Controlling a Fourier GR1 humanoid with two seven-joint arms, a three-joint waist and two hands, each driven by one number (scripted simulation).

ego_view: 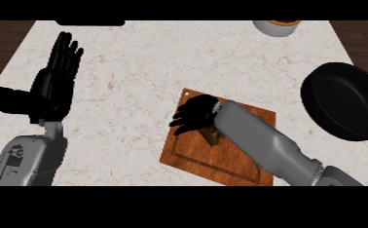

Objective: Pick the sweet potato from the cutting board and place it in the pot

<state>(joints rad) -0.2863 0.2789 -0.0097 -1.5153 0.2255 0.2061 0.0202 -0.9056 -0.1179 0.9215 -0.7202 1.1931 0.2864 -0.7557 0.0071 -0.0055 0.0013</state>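
A brown wooden cutting board [201, 159] lies on the pale marble counter, a little right of the middle. My right hand [195, 113] hangs over the board's upper part, fingers curled downward. A small brownish piece [211, 135], which may be the sweet potato, peeks out just under the wrist; most of it is hidden, so I cannot tell whether the fingers are around it. The black pot [343, 100] stands at the right edge, empty inside. My left hand [57, 78] rests open at the left, fingers pointing up.
A white cup or bowl with an orange rim [277, 26] sits at the counter's far edge, top right. A dark flat object [90, 23] lies at the far left edge. Dark wood borders the counter on both sides.
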